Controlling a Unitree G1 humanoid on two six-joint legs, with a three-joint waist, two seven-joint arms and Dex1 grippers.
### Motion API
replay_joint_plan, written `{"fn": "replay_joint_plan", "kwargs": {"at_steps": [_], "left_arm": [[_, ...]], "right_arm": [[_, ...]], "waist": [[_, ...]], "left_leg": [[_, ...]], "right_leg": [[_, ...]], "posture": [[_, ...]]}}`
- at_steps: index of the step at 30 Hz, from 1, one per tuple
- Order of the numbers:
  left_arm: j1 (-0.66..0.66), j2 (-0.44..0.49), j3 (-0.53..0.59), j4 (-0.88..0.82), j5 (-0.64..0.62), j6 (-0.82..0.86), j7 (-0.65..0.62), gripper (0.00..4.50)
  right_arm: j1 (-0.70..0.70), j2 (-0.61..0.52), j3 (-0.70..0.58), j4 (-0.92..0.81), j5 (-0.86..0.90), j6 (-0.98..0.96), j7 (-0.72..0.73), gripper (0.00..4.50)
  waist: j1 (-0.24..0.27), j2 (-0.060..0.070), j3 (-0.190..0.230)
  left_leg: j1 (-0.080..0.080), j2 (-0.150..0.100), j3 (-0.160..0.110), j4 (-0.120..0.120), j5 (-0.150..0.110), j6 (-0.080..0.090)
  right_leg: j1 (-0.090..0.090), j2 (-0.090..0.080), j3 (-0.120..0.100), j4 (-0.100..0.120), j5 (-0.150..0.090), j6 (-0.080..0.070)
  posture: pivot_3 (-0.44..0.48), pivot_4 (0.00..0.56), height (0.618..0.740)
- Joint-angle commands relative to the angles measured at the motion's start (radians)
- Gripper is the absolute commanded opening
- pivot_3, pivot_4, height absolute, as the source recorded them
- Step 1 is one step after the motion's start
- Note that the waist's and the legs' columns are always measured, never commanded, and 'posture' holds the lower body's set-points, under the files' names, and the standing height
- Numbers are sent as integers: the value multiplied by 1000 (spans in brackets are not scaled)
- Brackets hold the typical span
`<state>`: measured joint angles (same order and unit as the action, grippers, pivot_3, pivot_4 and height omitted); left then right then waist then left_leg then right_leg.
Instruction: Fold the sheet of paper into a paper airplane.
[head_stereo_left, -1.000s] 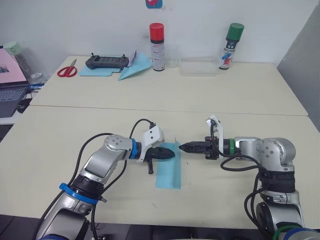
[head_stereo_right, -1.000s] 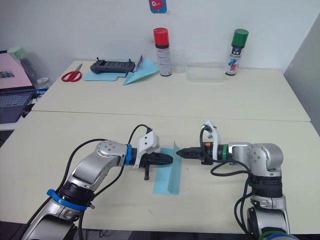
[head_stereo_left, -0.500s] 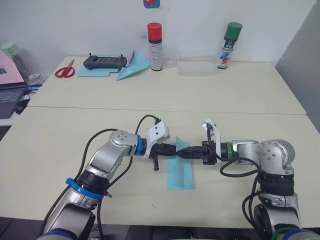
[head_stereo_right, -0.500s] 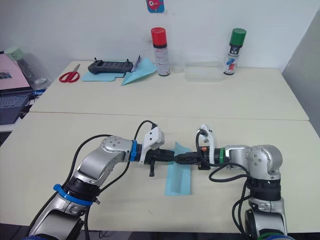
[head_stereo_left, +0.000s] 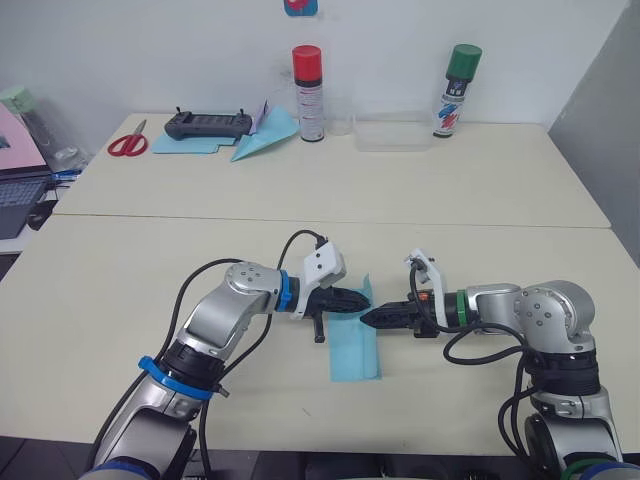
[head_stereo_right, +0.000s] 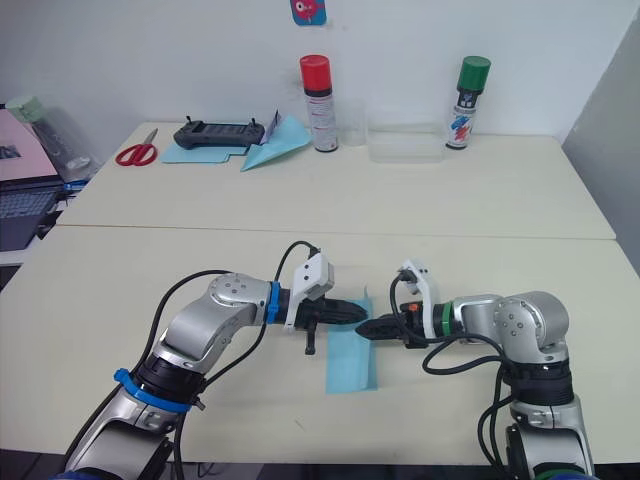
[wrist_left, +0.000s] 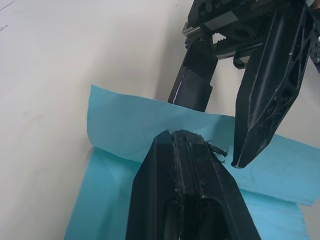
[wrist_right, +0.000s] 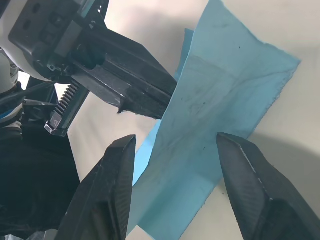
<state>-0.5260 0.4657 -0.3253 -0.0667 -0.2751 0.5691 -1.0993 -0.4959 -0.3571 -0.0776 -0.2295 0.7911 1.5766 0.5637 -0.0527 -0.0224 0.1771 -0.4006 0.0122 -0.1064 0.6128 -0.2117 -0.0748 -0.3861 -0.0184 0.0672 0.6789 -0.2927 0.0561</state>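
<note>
Pale cream worktop (head_stereo_left: 120, 300) against a white wall, far edge lined with a red-capped spray can (head_stereo_left: 309, 79), a green-capped spray can (head_stereo_left: 451, 90), scissors (head_stereo_left: 126, 144) and a black controller (head_stereo_left: 207, 124)

Sheet of paper (head_stereo_left: 355, 345) lies at near centre of the worktop, between the two arms. Left part flat; right long edge lifted into an upright flap, apparently so a fold can be formed along its length

Left gripper (head_stereo_left: 352, 299) comes in from the left, fingers pressed together and resting against the raised flap at its far end; left wrist view shows its closed tips against the blue edge. Probably holding the flap up and steady

Right gripper (head_stereo_left: 372, 318) points in from the right, tips just beside the flap. Right wrist view shows its fingers (wrist_right: 252, 187) spread wide, the paper between them but not clamped; holds nothing. Looks set to close on the flap or press the crease
</note>
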Motion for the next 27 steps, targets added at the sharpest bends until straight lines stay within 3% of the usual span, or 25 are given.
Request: {"fn": "replay_joint_plan", "kwargs": {"at_steps": [1,4,6,8,12,13,20,27], "left_arm": [[-6,-6,-8,-27,-2,-7,4,0],[3,12,-21,-26,12,-16,-4,0],[14,38,-36,-24,36,-36,-12,0],[27,54,-36,-18,43,-45,-14,0],[37,74,-35,-5,52,-54,-18,0],[39,80,-40,-3,57,-57,-22,0],[72,115,-118,81,161,-145,-36,0],[68,117,-109,160,197,-215,-27,0]], "right_arm": [[-9,7,-8,-14,15,-2,-4,2609],[2,4,-3,-13,4,-7,-11,2609],[12,0,2,-5,-20,-28,-30,2247],[19,-3,4,2,-35,-45,-39,1742],[24,1,-5,7,-41,-50,-51,209],[24,3,-7,6,-40,-50,-52,33],[30,-2,-19,1,-38,-44,-60,33],[43,-26,-54,-27,-22,-13,-63,33]], "waist": [[-1,0,0],[-2,0,0],[-2,0,0],[-2,0,0],[-3,0,0],[-2,0,0],[-2,0,0],[-2,0,0]], "left_leg": [[0,0,0,0,0,0],[0,0,0,0,0,0],[0,0,0,0,0,0],[0,0,0,0,0,0],[0,0,0,0,0,0],[0,0,0,0,0,0],[0,0,1,0,0,0],[1,0,1,0,0,0]], "right_leg": [[0,0,0,0,0,0],[0,0,0,0,0,0],[0,0,0,0,0,0],[0,0,0,0,0,0],[-1,0,1,0,0,0],[-1,0,1,0,0,0],[-1,0,1,0,0,0],[1,0,1,0,0,0]], "posture": [[0,150,740],[0,150,740],[0,150,740],[0,150,740],[0,150,740],[0,150,740],[0,150,740],[0,150,740]]}}
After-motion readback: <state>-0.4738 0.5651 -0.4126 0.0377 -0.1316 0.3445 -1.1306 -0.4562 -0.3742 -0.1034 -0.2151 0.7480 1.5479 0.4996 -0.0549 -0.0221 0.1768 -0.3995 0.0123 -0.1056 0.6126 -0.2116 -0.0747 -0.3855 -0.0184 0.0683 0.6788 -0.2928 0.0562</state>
